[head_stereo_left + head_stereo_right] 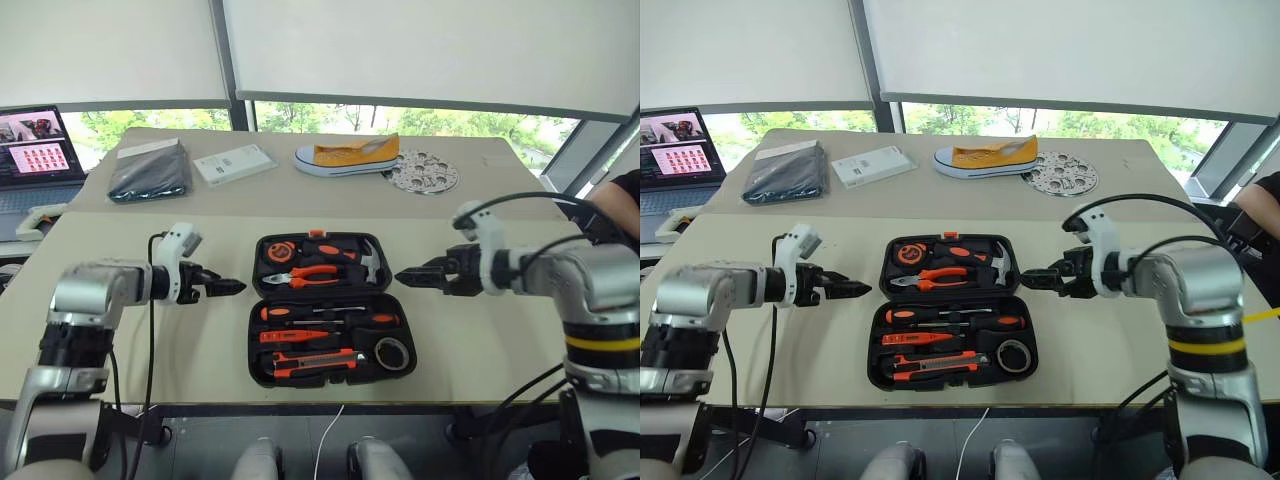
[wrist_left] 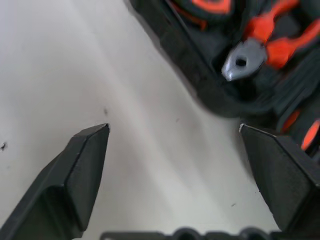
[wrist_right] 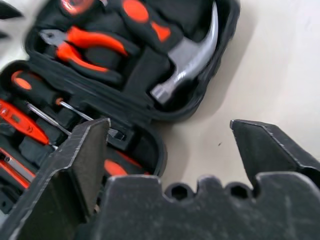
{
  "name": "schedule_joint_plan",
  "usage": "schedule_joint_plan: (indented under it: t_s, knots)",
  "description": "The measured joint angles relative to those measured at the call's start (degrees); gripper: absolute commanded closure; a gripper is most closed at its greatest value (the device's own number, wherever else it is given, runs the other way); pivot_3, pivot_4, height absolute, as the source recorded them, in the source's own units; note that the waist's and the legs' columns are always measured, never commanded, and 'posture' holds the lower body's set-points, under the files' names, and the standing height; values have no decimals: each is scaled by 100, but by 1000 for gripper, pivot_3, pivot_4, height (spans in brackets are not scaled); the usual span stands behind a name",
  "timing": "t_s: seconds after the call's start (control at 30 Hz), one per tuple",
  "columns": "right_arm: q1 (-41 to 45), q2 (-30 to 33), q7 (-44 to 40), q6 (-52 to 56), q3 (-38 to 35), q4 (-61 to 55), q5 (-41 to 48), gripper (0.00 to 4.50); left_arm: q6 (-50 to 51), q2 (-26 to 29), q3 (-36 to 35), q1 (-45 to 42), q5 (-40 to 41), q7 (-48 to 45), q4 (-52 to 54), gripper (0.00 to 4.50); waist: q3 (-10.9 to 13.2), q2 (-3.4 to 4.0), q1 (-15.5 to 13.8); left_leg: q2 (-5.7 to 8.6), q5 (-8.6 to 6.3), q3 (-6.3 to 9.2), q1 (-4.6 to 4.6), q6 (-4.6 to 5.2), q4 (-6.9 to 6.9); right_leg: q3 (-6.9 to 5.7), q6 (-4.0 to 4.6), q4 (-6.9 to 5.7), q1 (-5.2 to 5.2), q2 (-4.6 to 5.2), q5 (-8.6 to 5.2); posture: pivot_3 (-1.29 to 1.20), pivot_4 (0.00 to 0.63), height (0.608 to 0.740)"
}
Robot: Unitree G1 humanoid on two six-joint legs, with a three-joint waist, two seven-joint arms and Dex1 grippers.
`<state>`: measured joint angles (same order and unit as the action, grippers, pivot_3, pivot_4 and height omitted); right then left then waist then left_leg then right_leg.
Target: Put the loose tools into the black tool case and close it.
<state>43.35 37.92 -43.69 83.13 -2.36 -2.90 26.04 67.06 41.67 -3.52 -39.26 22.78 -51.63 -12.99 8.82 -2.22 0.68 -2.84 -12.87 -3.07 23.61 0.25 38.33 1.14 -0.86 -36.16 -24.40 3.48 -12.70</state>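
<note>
Both pairs of jaws are seen spread wide with nothing between them. The left gripper [image 1: 232, 288] is held at nine o'clock of the black tool case [image 1: 331, 310], the right gripper [image 1: 408, 275] at three o'clock, each apart from it above the table [image 1: 200, 350]. The case lies open at the table's centre. The loose tools [image 1: 320, 340] are seated in its six-o'clock half; pliers [image 1: 305, 275] and a hammer [image 1: 368, 262] occupy the twelve-o'clock half.

Beige table [image 1: 200, 350] with open black tool case [image 1: 262, 345], shoe [image 1: 348, 157].
</note>
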Motion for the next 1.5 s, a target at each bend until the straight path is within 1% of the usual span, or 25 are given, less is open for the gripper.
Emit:
schedule_joint_plan:
  t_s: [0.1,0.17,0.27,0.4,0.43,0.47,0.5,0.53,0.57,0.6,0.67,0.7,0.8,0.83,0.93,1.03,1.17,1.23,1.33,1.4,1.5]
  knots:
    - [520,-222,241,-52,394,750,-157,8,353,-477,-319,-388,113,444,-277,0,0,0,7,4,-1,-1,20,0,0,3,-4,4,-15,3,2,0,150,740]
    - [736,-331,341,-233,615,1145,-300,8,463,-739,-424,-494,187,687,-375,0,0,0,8,4,-2,-1,25,0,-2,3,-5,6,-18,3,2,0,150,740]
    - [791,-442,415,-496,782,1642,-433,8,556,-850,-456,-494,208,912,-396,0,0,0,10,4,-4,0,30,-2,-10,3,-5,4,-22,3,2,0,150,740]
    - [891,-581,514,-725,924,2103,-563,8,569,-929,-448,-489,207,1102,-395,0,0,0,13,6,-3,-2,71,-4,-8,9,-5,-6,-71,4,5,0,150,740]
    - [933,-592,529,-782,938,2208,-591,533,568,-941,-428,-468,207,1129,-396,540,0,0,13,6,-3,-3,72,-4,-7,9,-5,-6,-74,4,5,0,150,740]
    - [960,-595,544,-807,942,2266,-629,751,568,-947,-423,-459,207,1156,-396,758,0,0,13,6,-3,-3,72,-4,-7,9,-5,-6,-74,4,5,0,150,740]
    - [976,-602,562,-827,942,2298,-678,1162,567,-951,-423,-451,207,1177,-396,1176,0,0,13,6,-3,-3,71,-4,-7,9,-5,-6,-74,4,5,0,150,740]
    - [985,-602,571,-841,942,2332,-687,1442,567,-951,-423,-444,207,1190,-395,1537,0,0,14,6,-3,-3,70,-4,-7,9,-5,-7,-74,4,5,0,150,740]
    - [988,-611,569,-881,939,2368,-687,1858,566,-961,-426,-427,209,1221,-395,1981,0,0,15,6,-3,-3,69,-5,-7,9,-4,-7,-73,4,5,0,150,740]
    - [989,-629,565,-900,937,2376,-685,2089,566,-988,-438,-413,223,1226,-392,2250,0,0,15,6,-3,-3,69,-5,-7,10,-4,-9,-73,4,5,0,150,740]
    - [993,-699,582,-914,914,2381,-684,2803,564,-1070,-456,-388,321,1225,-345,3055,0,1,16,6,-2,-3,66,-5,-5,10,-4,-11,-70,4,5,0,150,740]
    - [993,-727,601,-914,902,2385,-681,3112,555,-1079,-473,-376,326,1241,-331,3350,0,0,16,6,-2,-3,65,-5,-4,10,-4,-13,-70,4,5,0,150,740]
    - [993,-837,705,-904,769,2440,-672,4222,454,-1185,-606,-336,375,1330,-307,4438,-2,3,-31,9,0,2,60,-8,1,10,-5,-15,-59,5,6,0,150,740]
    - [993,-849,742,-884,706,2447,-672,4455,431,-1233,-649,-324,392,1358,-320,4500,-2,3,-49,10,1,2,59,-9,4,10,-8,-15,-57,5,8,0,150,740]
    - [920,-929,785,-881,464,2462,-651,4455,241,-1349,-826,-228,454,1394,-353,4500,-2,4,-52,9,3,2,56,-12,17,12,-10,-19,-51,5,15,0,150,740]
    - [469,-997,682,-1356,66,2147,-468,4455,-483,-1569,-1142,87,532,1337,-344,4500,-2,4,-38,7,3,3,57,-12,29,13,-9,-27,-51,3,19,0,150,740]
    - [-209,-952,373,-2258,-40,1334,-435,4455,-1756,-1702,-1245,540,537,1057,-139,4500,-1,3,5,7,4,-2,72,-14,41,26,-9,-55,-76,1,19,0,150,740]
    - [-542,-982,269,-2949,-149,1011,-448,4455,-2556,-1777,-1267,724,496,880,-73,4500,1,2,18,7,4,-4,73,-14,43,30,-9,-56,-80,0,19,0,150,740]
    - [-1121,-1036,144,-4447,-266,596,-583,4455,-4085,-1905,-1160,912,179,641,-46,4500,3,2,7,8,4,-7,76,-14,42,31,-10,-52,-80,-1,18,0,150,740]
    - [-1412,-939,40,-5502,-196,466,-892,4455,-5147,-2041,-1101,964,2,556,-74,4500,3,2,-11,11,4,-10,78,-14,46,33,-13,-49,-78,3,19,0,150,740]
    - [-1970,-616,-42,-7139,41,374,-1492,4455,-6442,-2038,-896,1226,-318,267,-190,4500,3,2,-26,11,2,-14,76,-13,41,37,-16,-33,-72,3,18,0,150,740]
